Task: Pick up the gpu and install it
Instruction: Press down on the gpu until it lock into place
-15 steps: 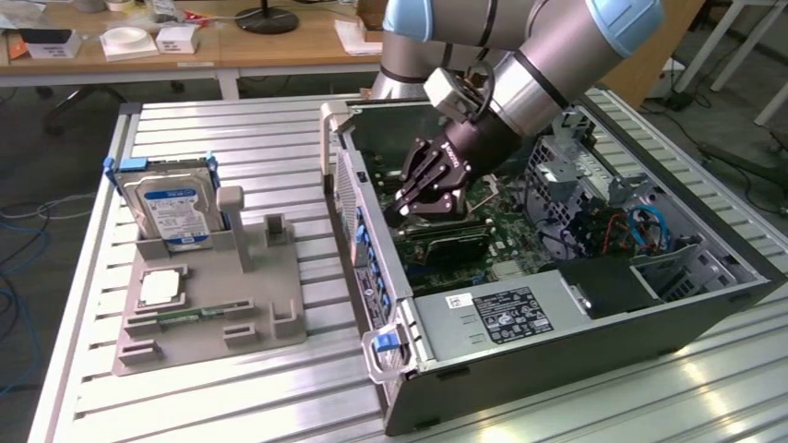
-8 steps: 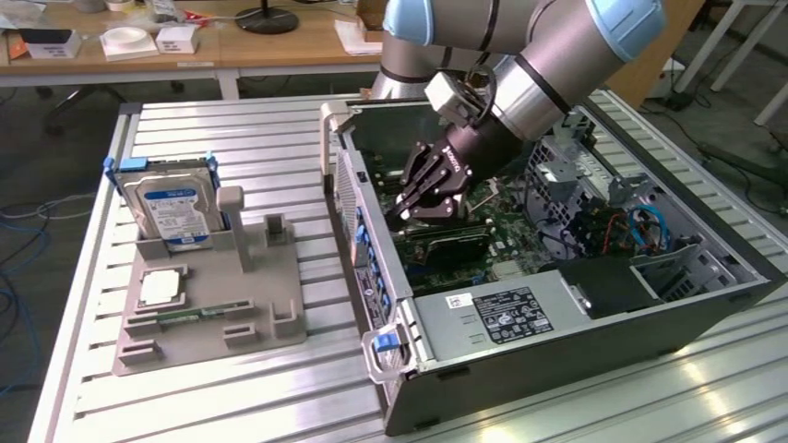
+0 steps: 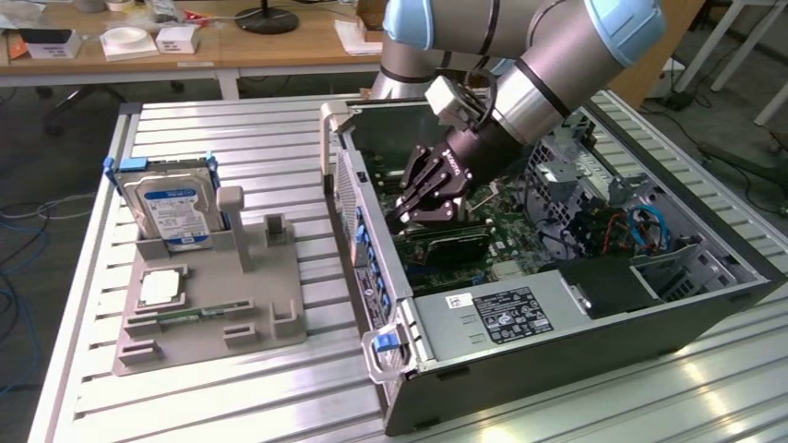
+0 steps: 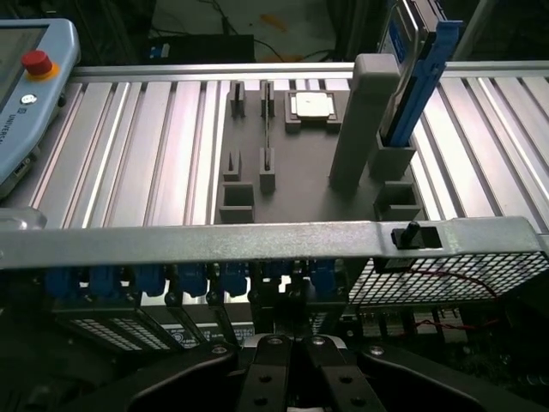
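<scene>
Work surface is a ribbed aluminium table point(image 3: 246, 125), wooden desks point(image 3: 246, 46) behind, cables on the floor. One open PC case point(image 3: 689, 309) lies on its side on the table; power supply label point(image 3: 505, 314) is there but too small to read. My gripper point(image 3: 412, 210) is down inside the case over the motherboard point(image 3: 511, 235), fingers point(image 4: 292, 373) together; can't tell if they're pinching anything. The gpu point(image 3: 446, 238) looks seated in the board just beside my fingertips, partly hidden. One grey holder tray point(image 3: 209, 318) at the exterior view's left carries one hard drive point(image 3: 173, 208), blue-and-white label, upright, and one CPU point(image 3: 161, 288). Teach pendant point(image 4: 26, 94), one red stop button, reads "UNIVERSAL".
</scene>
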You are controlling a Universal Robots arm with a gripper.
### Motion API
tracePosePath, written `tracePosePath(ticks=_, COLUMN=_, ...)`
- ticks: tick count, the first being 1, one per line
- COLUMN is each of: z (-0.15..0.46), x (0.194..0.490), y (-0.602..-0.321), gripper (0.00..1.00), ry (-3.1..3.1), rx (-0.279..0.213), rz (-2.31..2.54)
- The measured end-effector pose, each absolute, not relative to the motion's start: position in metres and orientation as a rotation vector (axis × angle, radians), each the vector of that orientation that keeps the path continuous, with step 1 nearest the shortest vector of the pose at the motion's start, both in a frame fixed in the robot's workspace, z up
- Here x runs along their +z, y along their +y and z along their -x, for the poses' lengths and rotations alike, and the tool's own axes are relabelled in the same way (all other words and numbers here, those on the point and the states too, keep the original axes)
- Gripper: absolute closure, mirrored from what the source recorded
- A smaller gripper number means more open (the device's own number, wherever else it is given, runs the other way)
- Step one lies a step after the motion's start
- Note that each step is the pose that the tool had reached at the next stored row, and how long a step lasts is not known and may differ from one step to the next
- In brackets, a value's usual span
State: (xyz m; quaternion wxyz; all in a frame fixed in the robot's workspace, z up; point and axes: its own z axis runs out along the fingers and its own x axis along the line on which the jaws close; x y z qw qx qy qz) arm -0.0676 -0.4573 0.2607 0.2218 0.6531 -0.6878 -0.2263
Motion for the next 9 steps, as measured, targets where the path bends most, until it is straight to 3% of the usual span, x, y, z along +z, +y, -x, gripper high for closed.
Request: tracePosePath(ticks=9, z=0.0674, x=0.2549, y=-0.4572, gripper=0.9, ry=-1.896, rx=-0.626, rz=-1.799)
